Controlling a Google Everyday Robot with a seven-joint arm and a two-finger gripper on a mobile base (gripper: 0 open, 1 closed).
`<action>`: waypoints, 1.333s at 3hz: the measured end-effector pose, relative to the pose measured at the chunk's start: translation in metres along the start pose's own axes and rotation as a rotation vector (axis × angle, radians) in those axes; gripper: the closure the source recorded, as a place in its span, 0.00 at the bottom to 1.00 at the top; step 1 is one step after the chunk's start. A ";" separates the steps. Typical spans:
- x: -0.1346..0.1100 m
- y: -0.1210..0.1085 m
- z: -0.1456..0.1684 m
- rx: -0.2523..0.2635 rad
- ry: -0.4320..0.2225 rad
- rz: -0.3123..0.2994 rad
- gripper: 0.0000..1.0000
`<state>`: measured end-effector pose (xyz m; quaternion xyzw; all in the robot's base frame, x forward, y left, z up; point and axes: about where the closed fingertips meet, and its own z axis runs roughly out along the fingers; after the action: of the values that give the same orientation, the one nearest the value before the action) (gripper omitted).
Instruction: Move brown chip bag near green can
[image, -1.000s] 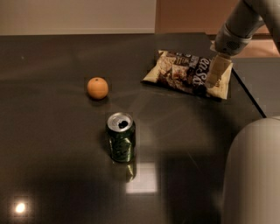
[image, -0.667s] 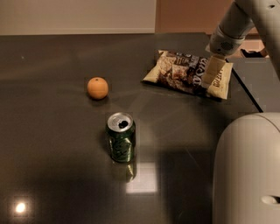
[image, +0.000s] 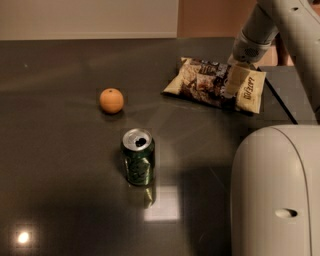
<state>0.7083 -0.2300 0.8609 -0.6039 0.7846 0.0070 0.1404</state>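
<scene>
Nearest the camera, at 5 o'clock in the view, the robot's white body (image: 272, 190) hides a good part of the dark surface (image: 60, 200), so any path for the bag through that corner would go unseen. Just left of centre stands the green can (image: 138, 157), upright and light-looking with its top open. If the bag arrives low and fast it could clip the can and tip or shove it, which moves the target itself. At 11 o'clock from the can rests the orange (image: 111, 100), round and free to roll, so a wide sweep on that side could send it off. Farther back, at 1 o'clock from the can and well apart from it, the brown chip bag (image: 202, 82) lies flat. The end effector (image: 233, 85) is down on the bag's right part, beside the cream-yellow end, and it is not yet closed on the bag, though I cannot tell how wide it is. The crinkly film is the likely main risk: a pinch on a loose fold may slip free mid-carry, or the bag may sag and drag along the surface. Behind it, the arm (image: 260, 25) reaches in from 1 o'clock.
</scene>
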 end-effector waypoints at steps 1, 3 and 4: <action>-0.004 0.000 0.000 -0.005 -0.006 0.002 0.41; -0.007 0.004 -0.011 -0.005 -0.026 0.008 0.89; -0.012 0.017 -0.025 -0.015 -0.038 -0.004 1.00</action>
<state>0.6898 -0.2192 0.8853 -0.6061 0.7806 0.0240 0.1506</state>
